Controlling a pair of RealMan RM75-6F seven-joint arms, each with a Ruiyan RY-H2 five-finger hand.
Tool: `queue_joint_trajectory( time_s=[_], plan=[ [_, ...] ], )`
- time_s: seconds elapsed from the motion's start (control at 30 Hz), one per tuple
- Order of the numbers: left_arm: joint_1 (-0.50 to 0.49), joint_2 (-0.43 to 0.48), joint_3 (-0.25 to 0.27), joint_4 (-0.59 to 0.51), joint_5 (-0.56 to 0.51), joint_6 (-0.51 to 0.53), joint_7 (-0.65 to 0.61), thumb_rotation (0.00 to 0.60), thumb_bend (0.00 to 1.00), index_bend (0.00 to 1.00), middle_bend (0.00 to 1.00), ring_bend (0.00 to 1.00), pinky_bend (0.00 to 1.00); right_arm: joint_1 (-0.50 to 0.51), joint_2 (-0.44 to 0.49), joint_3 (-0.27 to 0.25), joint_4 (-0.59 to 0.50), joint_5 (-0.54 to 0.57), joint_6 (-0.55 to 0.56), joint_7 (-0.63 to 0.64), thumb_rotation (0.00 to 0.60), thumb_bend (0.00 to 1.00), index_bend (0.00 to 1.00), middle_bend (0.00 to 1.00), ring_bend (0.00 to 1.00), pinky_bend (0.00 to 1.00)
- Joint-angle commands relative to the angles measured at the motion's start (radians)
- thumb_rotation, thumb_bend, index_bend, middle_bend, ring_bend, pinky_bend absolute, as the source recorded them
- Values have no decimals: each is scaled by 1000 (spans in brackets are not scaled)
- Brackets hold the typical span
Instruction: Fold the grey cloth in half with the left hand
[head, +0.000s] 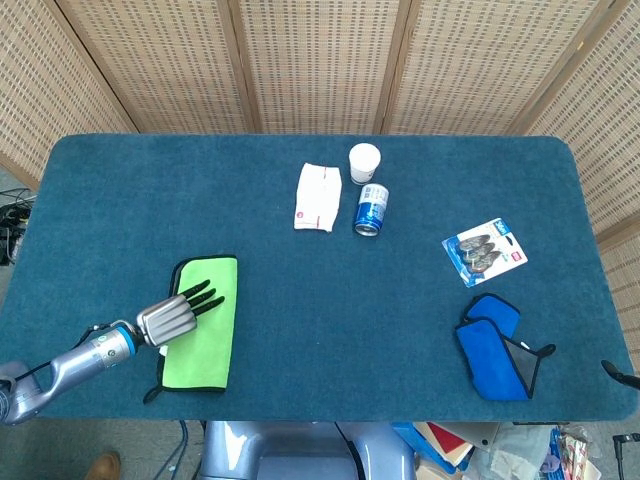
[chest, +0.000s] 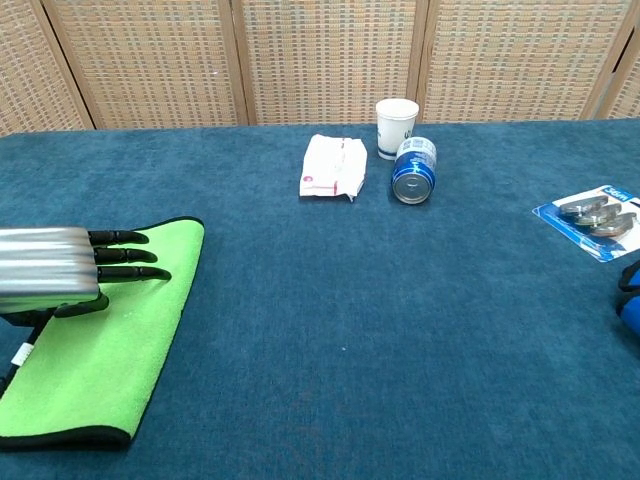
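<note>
The cloth (head: 207, 335) lies near the table's front left corner. Its bright green face is up and a thin dark border runs round it. In the chest view the cloth (chest: 110, 370) fills the lower left. My left hand (head: 172, 318) is over the cloth's left half, and its black fingers (head: 203, 294) stretch straight out toward the top right. Seen from the chest, the left hand (chest: 55, 272) is flat, the thumb tucked just below, and nothing shows in its grasp. Only the head view shows a bit of my right hand, at the right edge.
At the back middle are a white packet (head: 318, 196), a white cup (head: 365, 162) and a blue can (head: 371, 208) on its side. A blister pack (head: 484, 251) and a folded blue cloth (head: 495, 345) lie at the right. The front table edge runs just below the green cloth.
</note>
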Motion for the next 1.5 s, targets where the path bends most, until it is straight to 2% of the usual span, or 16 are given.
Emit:
queue_joint_trajectory(
  time_s=[0.03,0.23,0.3,0.4,0.47,0.53,0.6,0.8,1.1,1.27,1.5],
  plan=[
    [2,1,-1,1,0,0,-2,600,366,684,0,0,0,0,0,0,-1,-1,1,1,600,0,0,0,0,0],
    [6,6,-2,-2,5,7,-4,600,366,683,0,0,0,0,1,-1,-2,-3,1,0,600,0,0,0,0,0],
    [8,9,-1,-3,5,9,-5,600,366,632,0,0,0,-1,1,-1,-3,-3,2,0,600,0,0,0,0,0],
    [10,14,0,-3,8,11,-6,600,367,403,0,0,0,-2,1,-1,-3,-4,4,0,600,0,0,0,0,0],
    [10,18,1,-6,7,8,-12,600,366,217,0,0,0,-1,2,-1,-4,-5,4,0,600,0,0,0,0,0],
    [9,24,5,-11,12,6,-16,600,367,79,0,0,0,-2,2,-2,-5,-6,5,-1,600,0,0,0,0,0],
    [10,28,6,-14,14,7,-18,600,367,8,0,0,0,-2,1,-2,-7,-7,6,-3,600,0,0,0,0,0],
    [18,48,7,-29,17,28,-46,600,365,0,0,0,0,-2,3,-3,-11,-10,7,-5,600,0,0,0,0,0],
    [41,106,9,-51,29,121,-138,600,274,0,0,0,0,-5,6,-6,-19,-17,14,-5,600,0,0,0,0,0],
    [64,115,-23,-77,-10,165,-192,600,266,0,0,0,0,-6,8,-6,-22,-20,17,-1,600,0,0,0,0,0],
    [87,67,-68,-102,-74,143,-196,600,265,0,0,0,0,-6,11,-8,-25,-26,20,1,600,0,0,0,0,0]
  ],
)
